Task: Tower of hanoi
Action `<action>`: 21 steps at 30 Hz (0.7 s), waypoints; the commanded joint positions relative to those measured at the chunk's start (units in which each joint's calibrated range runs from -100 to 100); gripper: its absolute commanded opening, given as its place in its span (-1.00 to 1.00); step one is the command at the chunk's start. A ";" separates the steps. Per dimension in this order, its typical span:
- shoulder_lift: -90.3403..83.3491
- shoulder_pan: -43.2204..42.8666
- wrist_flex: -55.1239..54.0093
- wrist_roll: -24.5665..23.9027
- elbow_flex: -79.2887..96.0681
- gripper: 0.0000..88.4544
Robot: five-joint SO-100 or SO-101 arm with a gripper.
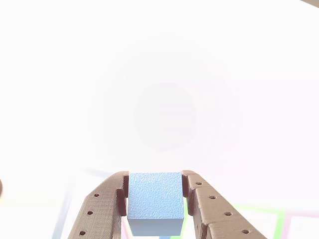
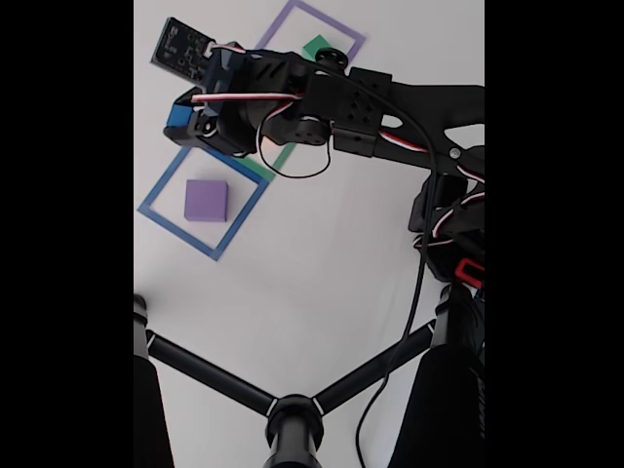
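1. White and washed out, the bench [image 2: 322, 283] carries taped outlines in the fixed view: a blue square [image 2: 156, 190] at the left, a green outline [image 2: 261, 171] beside it and a purple outline [image 2: 336, 27] further up.

2. Between the two brown printed fingers [image 1: 102, 209] of the jaws [image 1: 155, 199] sits a blue cube [image 1: 154, 196], pinched on its left and right faces; the other view shows both pads flush against it.

3. Seen from the fixed view, the same cube [image 2: 177, 117] appears as a small blue face at the arm's tip, held above the upper corner of the blue square and seemingly clear of the bench, though the height cannot be judged.

4. A purple cube [image 2: 206, 200] lies flat inside the blue square, close below the carried one.

5. As a judgement, the step in hand is carrying the blue cube to its next station. To do it well, the arm should keep the grip level and steady, centre the cube over the chosen outline or cube, lower it straight until it rests, and only then spread the jaws, without nudging the purple one.

6. The blue cube has a fine grainy surface, crisp edges and a pale, evenly lit top; it looks rigid and light, likely printed plastic
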 commanded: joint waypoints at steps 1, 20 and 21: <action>-3.56 4.11 14.11 0.59 -14.71 -0.95; -6.15 20.60 37.26 0.59 -34.98 -0.95; -6.55 21.56 37.75 0.59 -34.98 -0.95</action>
